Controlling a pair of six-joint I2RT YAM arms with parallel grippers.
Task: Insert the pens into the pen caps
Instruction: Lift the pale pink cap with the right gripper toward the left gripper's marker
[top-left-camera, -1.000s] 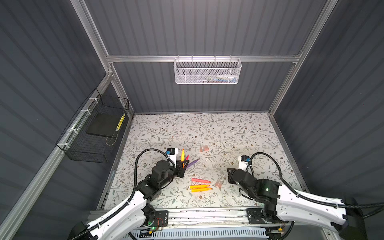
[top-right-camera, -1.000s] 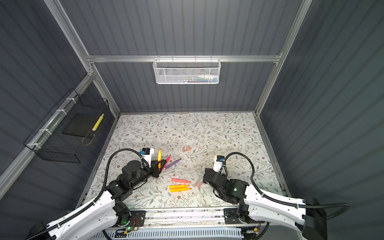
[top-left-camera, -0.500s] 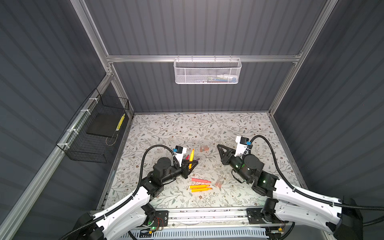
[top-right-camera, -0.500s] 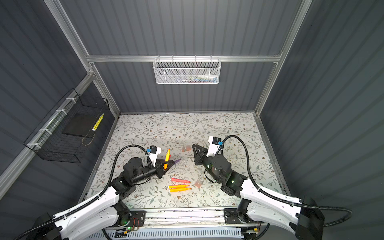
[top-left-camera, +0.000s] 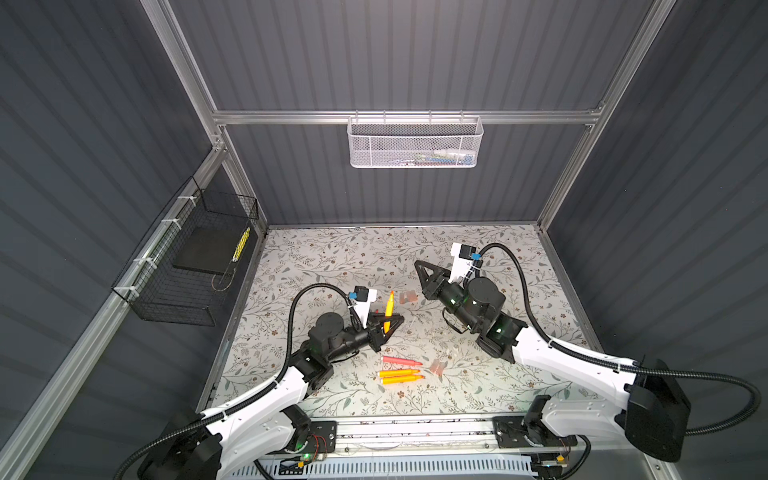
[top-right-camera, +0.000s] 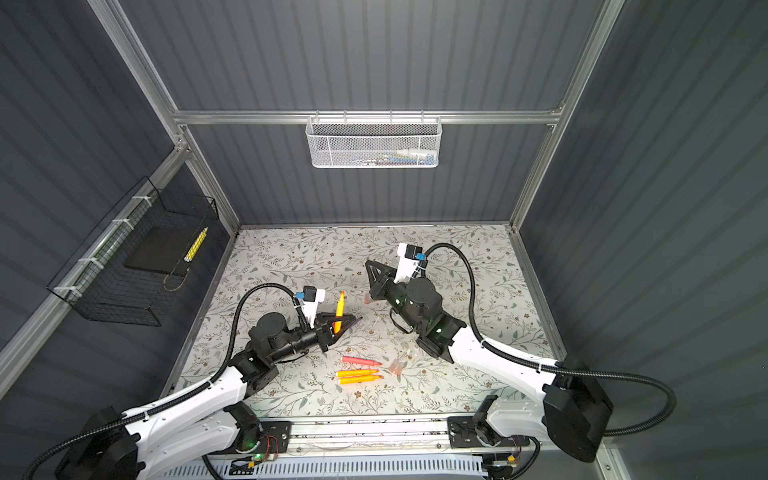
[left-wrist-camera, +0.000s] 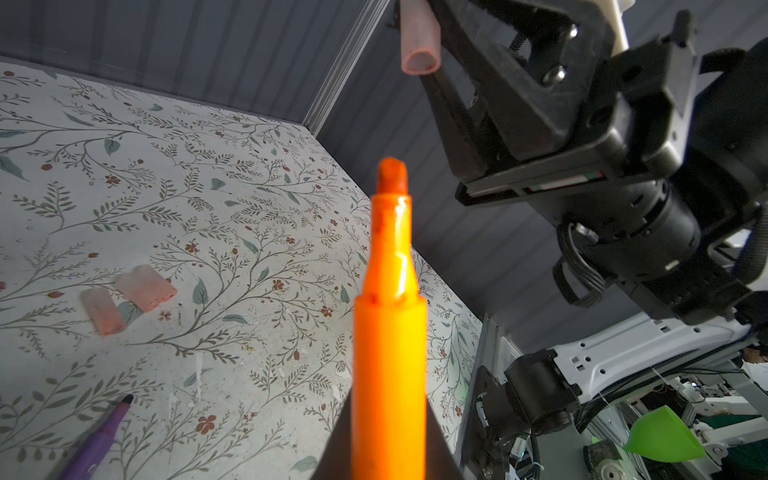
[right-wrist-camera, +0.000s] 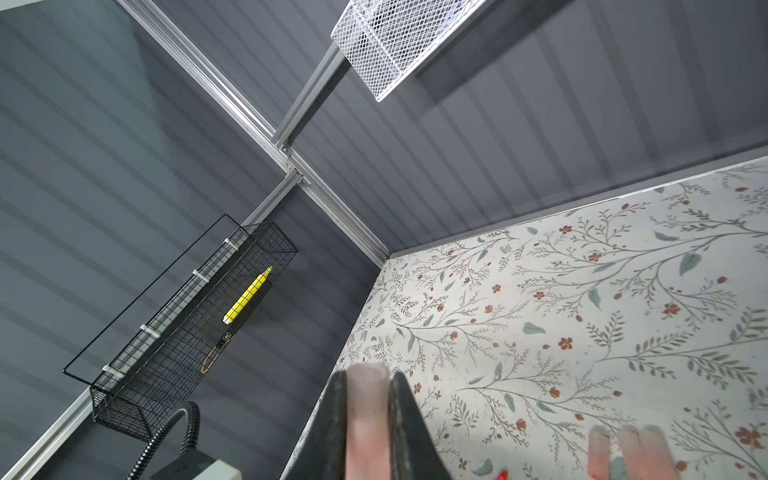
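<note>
while the left gripper clamps an orange pen, the right gripper pinches a pen cap — pen and cap apart.

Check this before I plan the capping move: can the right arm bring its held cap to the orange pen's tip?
Likely yes. The right gripper, shut on a translucent cap, is apart from the orange pen that the left gripper holds. Only open air shows between the cap's mouth and the pen's tip.

Floral table; orange pen; pinkish cap; purple pen.
</note>
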